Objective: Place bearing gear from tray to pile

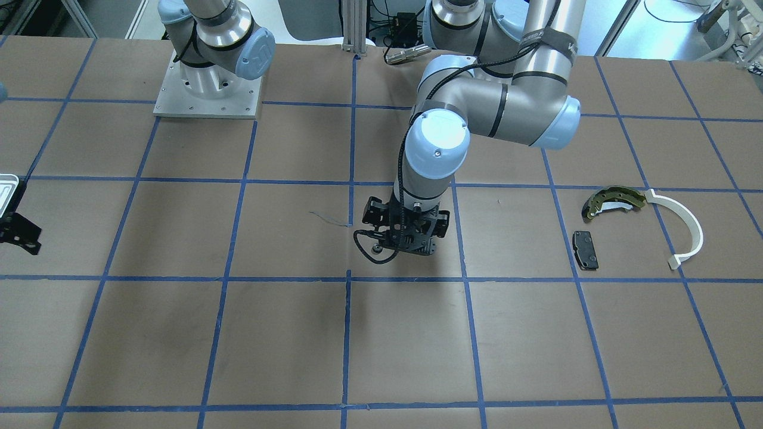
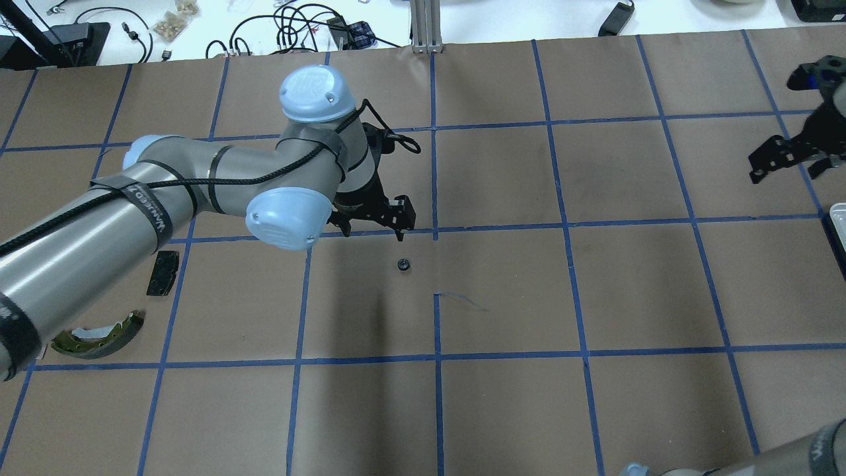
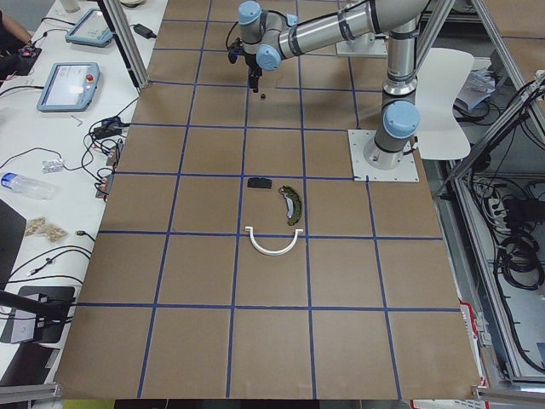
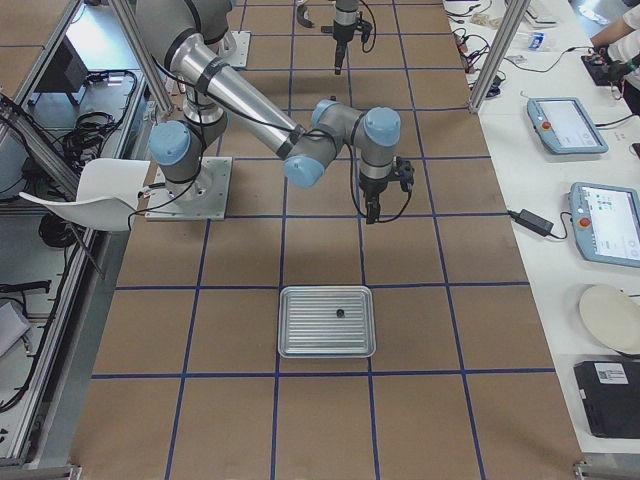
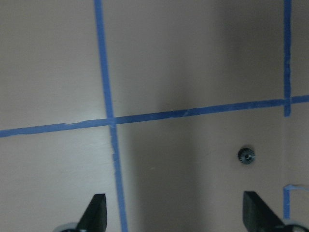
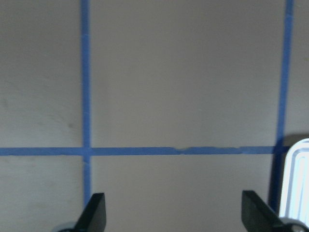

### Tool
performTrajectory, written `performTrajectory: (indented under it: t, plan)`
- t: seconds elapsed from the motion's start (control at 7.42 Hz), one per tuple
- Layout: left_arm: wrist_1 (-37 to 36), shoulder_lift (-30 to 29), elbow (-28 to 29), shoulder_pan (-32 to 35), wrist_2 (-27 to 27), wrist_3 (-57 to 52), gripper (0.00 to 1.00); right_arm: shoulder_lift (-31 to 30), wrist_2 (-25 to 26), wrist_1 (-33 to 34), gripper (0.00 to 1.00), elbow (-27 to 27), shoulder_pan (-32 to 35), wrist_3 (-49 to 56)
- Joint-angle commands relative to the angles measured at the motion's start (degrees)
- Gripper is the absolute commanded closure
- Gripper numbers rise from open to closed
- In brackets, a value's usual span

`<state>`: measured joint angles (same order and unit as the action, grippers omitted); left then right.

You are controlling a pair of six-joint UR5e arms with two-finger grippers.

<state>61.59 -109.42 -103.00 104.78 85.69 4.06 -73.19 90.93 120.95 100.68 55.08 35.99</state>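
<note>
- Bearing gear [image 5: 246, 156] lies flat on the brown table [image 2: 502, 410] near its centre, beside a blue tape crossing. It is well apart from both the tray [image 4: 327, 345] and the pile [image 1: 614, 199].
- Left gripper [image 5: 176, 215] hovers above the table, just beside the gear. Its jaws are spread wide and hold nothing. In the wrist view the gear sits ahead of the fingertips and off toward one finger, not centred between them.
- Right gripper [image 6: 174, 215] hangs over bare table at the tray's edge, likewise wide open and empty.
- The side view shows a small dark speck in the tray, too small to name.
- The pile is a brake shoe, white arc [image 1: 685, 229] and black pad [image 1: 585, 249], lying loosely near one another on the robot's left.
- Judgement: the step in hand is the left arm's pick-up from mid-table. The carry to the pile is not yet begun.
- Next move calls for a sideways shift to centre the gear between the fingers, then a descent almost to the paper. The part is low and small, so a shallow close would likely miss or flick it away.
</note>
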Motion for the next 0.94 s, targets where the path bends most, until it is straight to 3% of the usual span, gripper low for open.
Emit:
performTrajectory:
  t: [0.0,0.27,0.4,0.54,0.81]
  plan:
    - [-2.9,-4.0,-0.3,2.9,-0.2,0.2,0.02,4.3,0.3,7.1,0.00,0.0,-9.9,11.9]
    - [-3.0,-6.5,-0.2,3.1,0.3,0.2,0.10,11.7,-0.5,15.1,0.04,-0.7,-14.7,21.4]
    - [-3.0,-6.9,-0.3,3.1,0.4,0.2,0.15,13.8,-0.5,15.6,0.07,-1.6,-16.4,22.9]
    - [-3.0,-7.2,-0.3,3.1,0.5,0.2,0.27,13.7,-0.3,15.5,0.11,-1.8,-16.9,23.2]
    - [-3.0,-7.3,-0.1,3.0,0.4,0.2,0.35,14.0,0.3,15.5,0.23,-1.5,-17.3,23.8]
